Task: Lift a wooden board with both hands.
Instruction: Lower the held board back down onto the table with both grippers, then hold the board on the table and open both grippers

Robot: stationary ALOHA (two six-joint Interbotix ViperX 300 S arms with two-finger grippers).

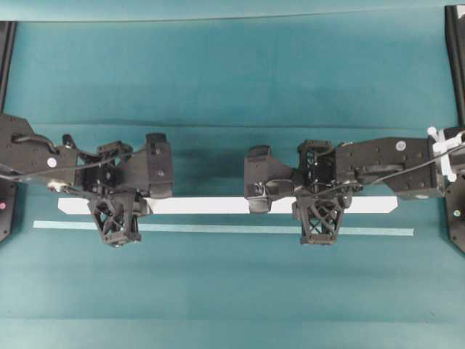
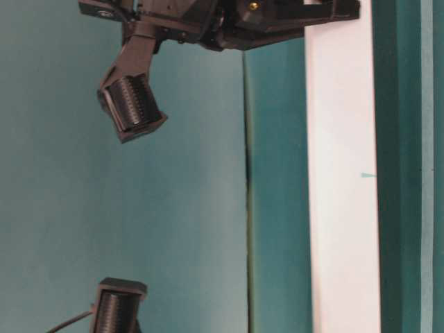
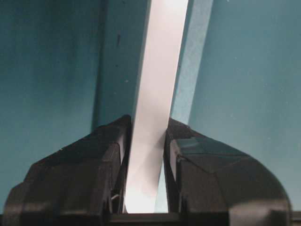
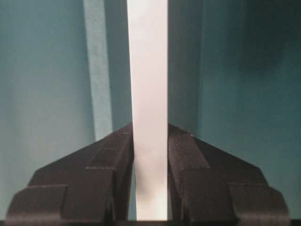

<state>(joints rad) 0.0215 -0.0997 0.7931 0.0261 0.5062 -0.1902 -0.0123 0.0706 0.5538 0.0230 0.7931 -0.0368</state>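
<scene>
White wooden board lies level between my arms, above the teal table (beside a pale strip). My left gripper and right gripper both pinch its edges.

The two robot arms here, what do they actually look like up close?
Both arms are matte black, built of blocky jointed segments. The left gripper and right gripper end in pointed triangular fingers with an open lattice pattern. Thin black cables loop along each arm, and white ties bind cables on the right arm.
</scene>
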